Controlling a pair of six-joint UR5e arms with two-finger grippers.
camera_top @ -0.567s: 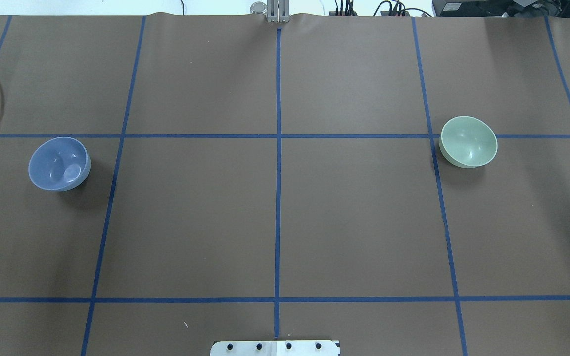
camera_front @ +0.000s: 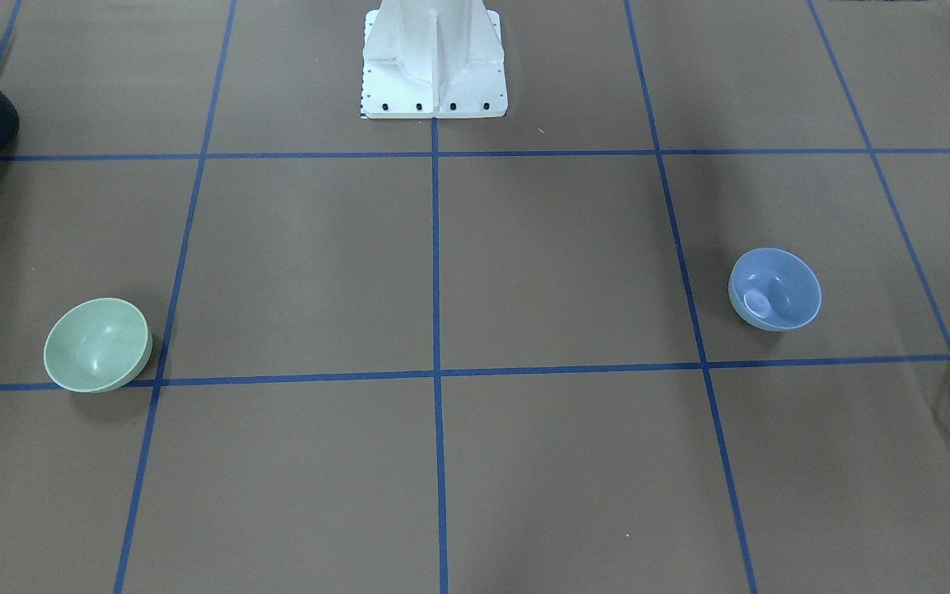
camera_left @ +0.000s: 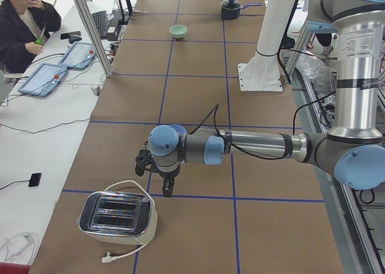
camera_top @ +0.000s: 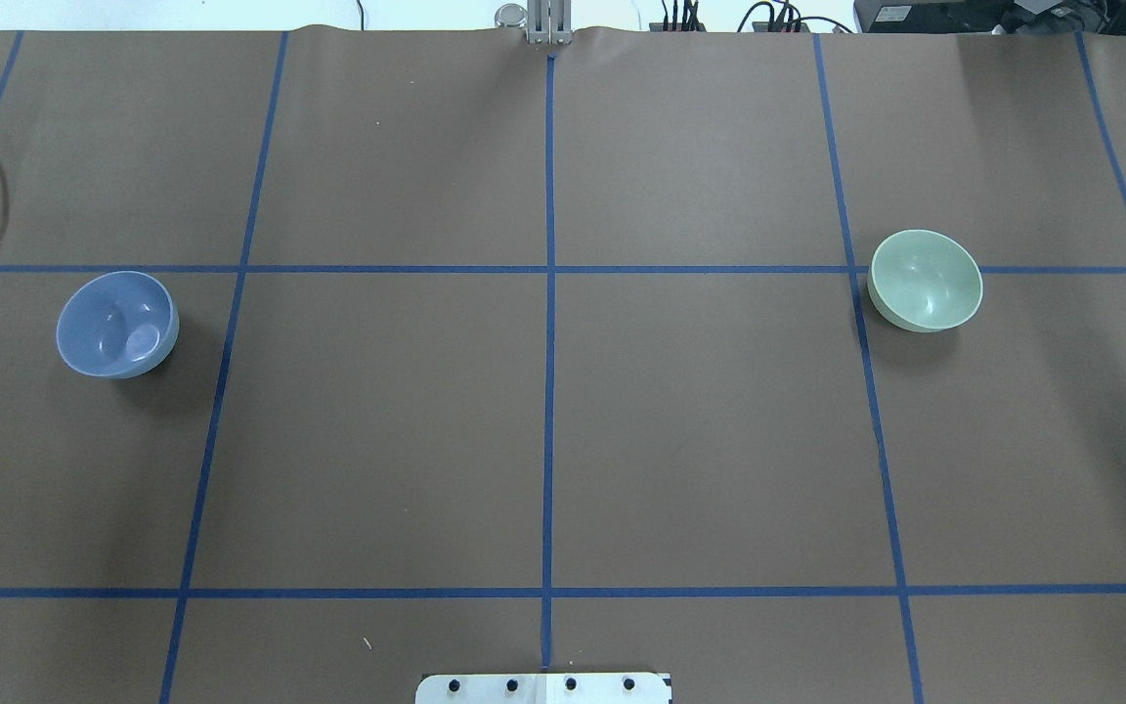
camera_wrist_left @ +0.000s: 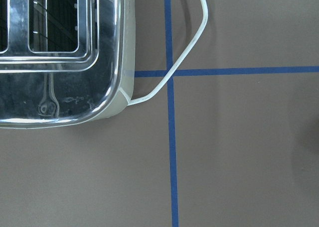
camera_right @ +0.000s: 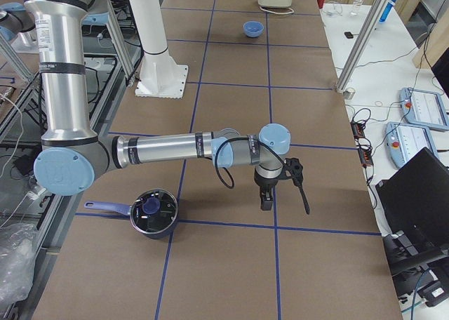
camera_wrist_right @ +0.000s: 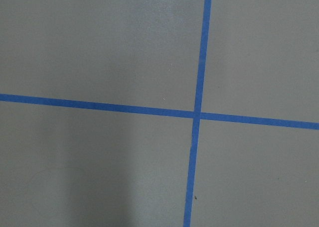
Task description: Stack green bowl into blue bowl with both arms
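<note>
The green bowl (camera_top: pixel 926 281) stands upright on the brown table, on my right; it also shows in the front view (camera_front: pixel 97 344) and far off in the exterior left view (camera_left: pixel 178 30). The blue bowl (camera_top: pixel 117 324) stands upright on my left, also in the front view (camera_front: pixel 774 289) and the exterior right view (camera_right: pixel 253 29). Both are empty and far apart. My left gripper (camera_left: pixel 157 176) shows only in the exterior left view, high over the table near the toaster. My right gripper (camera_right: pixel 262 192) shows in the exterior right view and, far off at the top edge, in the exterior left view. I cannot tell whether either is open or shut.
A chrome toaster (camera_left: pixel 117 217) with a white cord (camera_wrist_left: pixel 192 53) stands at the table's left end. A dark pot (camera_right: pixel 153 213) with a lid stands at the right end. The white pedestal (camera_front: pixel 434 58) is at the near middle. Blue tape lines grid the table.
</note>
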